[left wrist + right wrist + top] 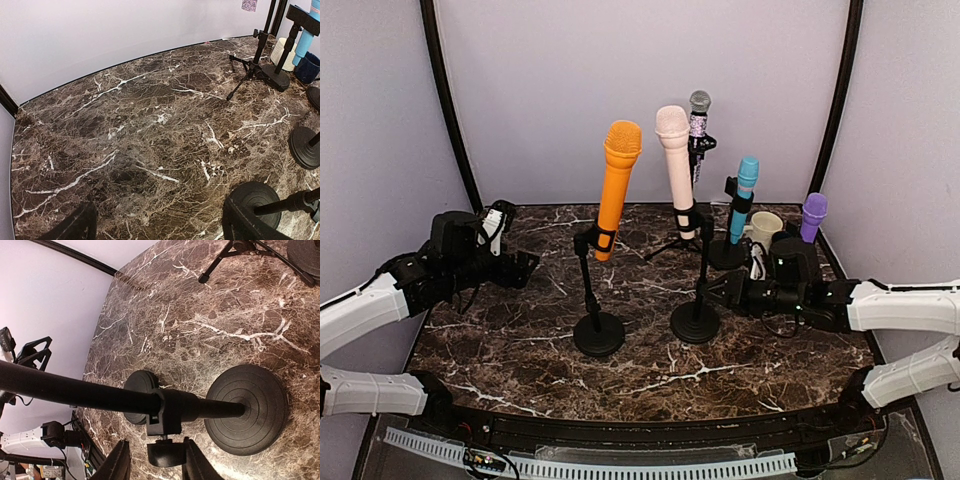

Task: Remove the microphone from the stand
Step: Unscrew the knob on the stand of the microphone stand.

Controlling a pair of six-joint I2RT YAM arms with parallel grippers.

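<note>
Pink microphone (pixel 674 160): clipped upright in stand (pixel 697 322), centre of frame. Right gripper (pixel 156 460): fingers apart, flanking the stand's knob (pixel 165 454). Left gripper (pixel 523 267): spread wide, empty, left of frame.

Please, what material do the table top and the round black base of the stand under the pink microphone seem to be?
Table top: looks like polished dark brown marble, or a marble-print laminate; white veins, soft sheen. Round base: matte black, probably cast metal or hard rubber; concentric moulded rings, no shine.
</note>
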